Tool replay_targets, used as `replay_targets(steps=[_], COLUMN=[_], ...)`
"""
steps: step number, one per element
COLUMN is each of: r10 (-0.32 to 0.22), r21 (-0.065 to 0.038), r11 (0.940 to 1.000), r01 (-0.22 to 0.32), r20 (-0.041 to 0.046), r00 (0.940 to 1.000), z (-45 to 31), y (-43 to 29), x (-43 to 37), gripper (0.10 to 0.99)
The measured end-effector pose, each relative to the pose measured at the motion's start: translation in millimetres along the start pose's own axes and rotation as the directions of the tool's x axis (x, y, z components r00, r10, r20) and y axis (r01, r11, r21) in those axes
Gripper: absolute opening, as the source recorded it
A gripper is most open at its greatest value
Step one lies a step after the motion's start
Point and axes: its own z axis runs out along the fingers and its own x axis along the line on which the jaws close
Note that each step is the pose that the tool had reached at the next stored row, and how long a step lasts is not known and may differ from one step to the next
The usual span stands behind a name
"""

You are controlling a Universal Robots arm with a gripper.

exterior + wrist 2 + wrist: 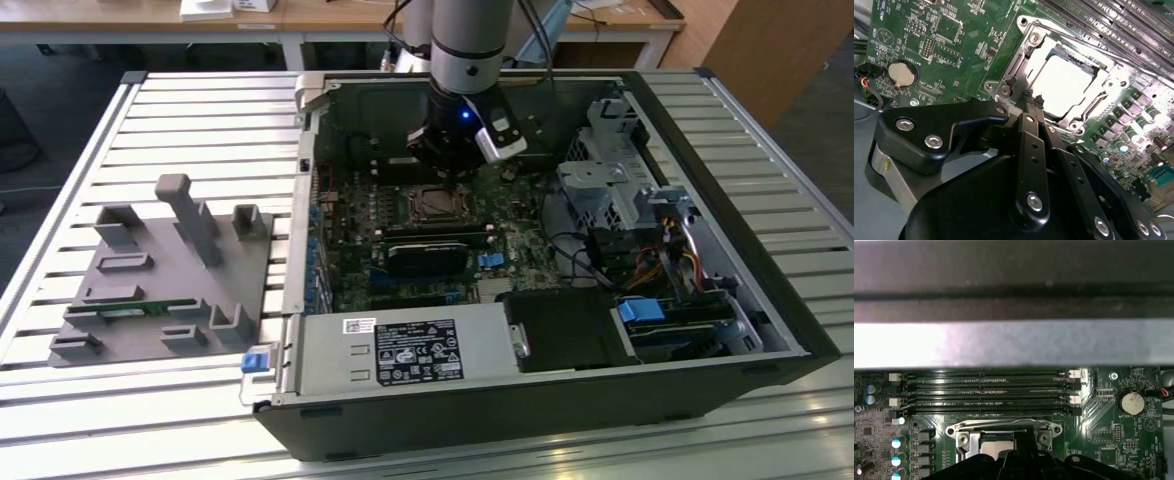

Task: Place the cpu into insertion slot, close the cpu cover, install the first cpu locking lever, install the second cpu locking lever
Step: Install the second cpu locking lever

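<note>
The cpu, a pale silver-grey square, lies in the insertion slot on the green board. The cpu cover, a silvery frame with a square window, lies flat over it and also shows in the first wrist view. My gripper is shut, its two black fingertips pressed together at the socket's corner rim, just off the chip. I see nothing held between them. In the exterior view the gripper hangs inside the open computer case, at the socket's far edge.
Long black memory slots run beside the socket. A coin battery sits on the board. A black block lies nearer than the socket, a drive cage and cables to the exterior view's right. A grey fixture stands outside the case.
</note>
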Motion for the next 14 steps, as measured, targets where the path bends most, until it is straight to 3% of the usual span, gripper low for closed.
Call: replay_targets(steps=[7, 14], r10=[0.000, 0.000], r21=[0.000, 0.000], r11=[1.0000, 1.0000], r01=[0.000, 0.000], r20=[-0.0001, 0.0001], r00=[1.0000, 1.0000], z=[-2.1, -20.6], y=[-5.2, -4.3], x=[-0.2, -0.4], gripper=[0.106, 0.106])
